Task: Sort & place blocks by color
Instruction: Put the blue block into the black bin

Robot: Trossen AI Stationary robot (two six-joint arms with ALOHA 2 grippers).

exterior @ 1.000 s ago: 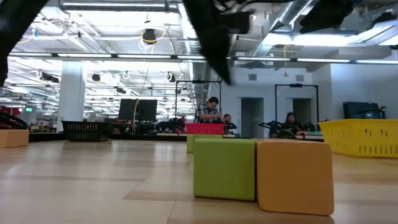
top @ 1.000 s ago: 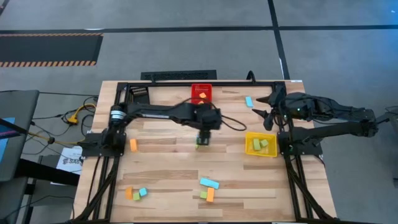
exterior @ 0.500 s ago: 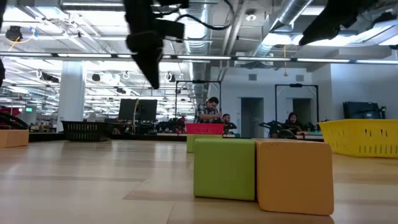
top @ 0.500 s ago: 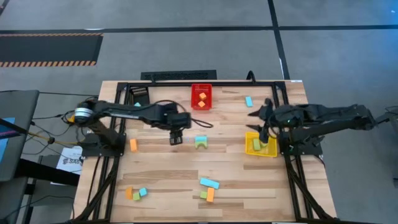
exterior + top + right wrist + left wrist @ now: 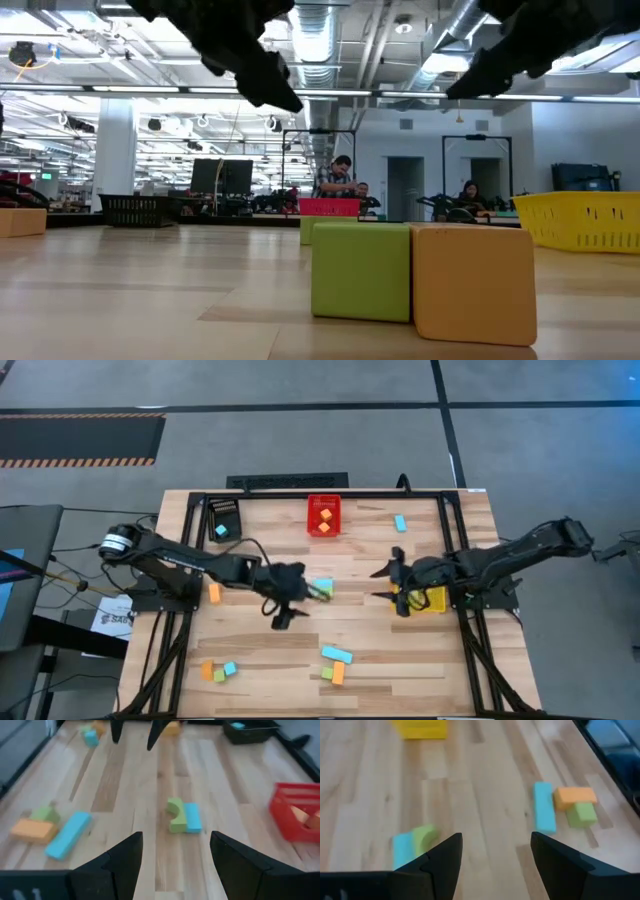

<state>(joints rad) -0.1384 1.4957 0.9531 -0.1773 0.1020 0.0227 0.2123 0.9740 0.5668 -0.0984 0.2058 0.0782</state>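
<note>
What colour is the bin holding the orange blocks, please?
Red; the bin shows best in the high view.

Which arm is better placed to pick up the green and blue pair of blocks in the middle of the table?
Probably the left. The left gripper, open and empty, hangs beside the green block and blue block. The right gripper, also open, is farther off, near the yellow bin.

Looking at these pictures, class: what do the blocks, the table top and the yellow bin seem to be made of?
The green block and the orange block look like matte foam or soft plastic: flat solid colour, no shine, slightly rounded edges. The table top looks like sealed wood: plank seams and grain show. The yellow bin looks like moulded plastic, with slotted walls.
</note>
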